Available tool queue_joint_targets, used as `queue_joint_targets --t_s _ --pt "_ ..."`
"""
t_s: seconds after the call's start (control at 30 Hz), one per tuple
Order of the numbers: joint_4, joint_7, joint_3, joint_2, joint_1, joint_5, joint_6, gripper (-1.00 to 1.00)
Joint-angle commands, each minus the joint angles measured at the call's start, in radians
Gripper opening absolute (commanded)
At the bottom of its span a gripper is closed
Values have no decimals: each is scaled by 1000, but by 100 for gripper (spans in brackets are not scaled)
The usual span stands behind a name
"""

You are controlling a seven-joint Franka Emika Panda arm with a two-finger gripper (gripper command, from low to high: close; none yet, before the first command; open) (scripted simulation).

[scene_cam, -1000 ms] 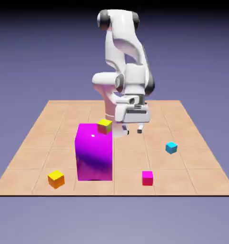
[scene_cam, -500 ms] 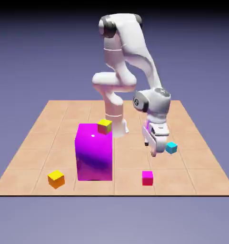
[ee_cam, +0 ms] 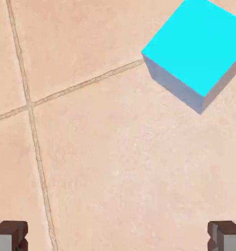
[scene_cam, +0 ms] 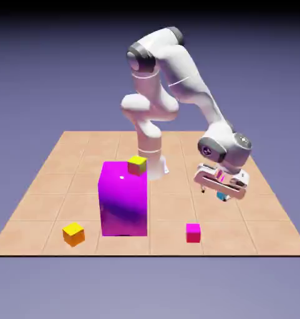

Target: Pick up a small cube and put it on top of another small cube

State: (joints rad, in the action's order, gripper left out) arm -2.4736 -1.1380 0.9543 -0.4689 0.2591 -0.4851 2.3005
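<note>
A white Franka Panda arm (scene_cam: 177,81) reaches low over a tiled table (scene_cam: 52,180), its gripper (scene_cam: 222,185) spread wide and holding nothing, the 2 grey fingertips (ee_cam: 9,236) standing far apart at the bottom corners of the hand view with only bare tile between them.

The small cyan cube (ee_cam: 196,46) sits on the table directly under the gripper, toward the exterior view's right; from outside only a sliver of it (scene_cam: 222,196) shows beneath the hand. In the hand view it lies at the upper right, well clear of both fingertips and touching neither.

4 small cubes are on show: 1 cyan, 1 magenta-pink (scene_cam: 193,232) near the front edge, right of centre, 1 orange-yellow (scene_cam: 73,233) near the front left, and 1 yellow-green (scene_cam: 137,164) on top of the block, at its right side. There is 1 large glossy magenta-purple block (scene_cam: 123,199), left of centre. The magenta-pink cube stands apart from the cyan one, nearer and to its left.

The table is laid in pale terracotta tiles with thin, darker grout lines. Behind it hangs a plain blue-violet backdrop, darkening toward the top.
</note>
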Motion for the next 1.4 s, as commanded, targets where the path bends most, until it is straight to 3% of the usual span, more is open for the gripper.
queue_joint_targets --t_s 0.0,0.3,0.53,0.57,0.8,1.37 --pt "8 -44 22 -24 6 -11 -17 0" --pt "74 -416 211 -230 60 -107 -163 0" --pt "54 -340 20 -323 -70 -250 -29 0" --pt "54 -340 20 -323 -70 -250 -29 -100" --pt "91 -420 223 -252 86 -126 -187 -100" --pt "493 -533 516 -775 702 -572 -770 -100"
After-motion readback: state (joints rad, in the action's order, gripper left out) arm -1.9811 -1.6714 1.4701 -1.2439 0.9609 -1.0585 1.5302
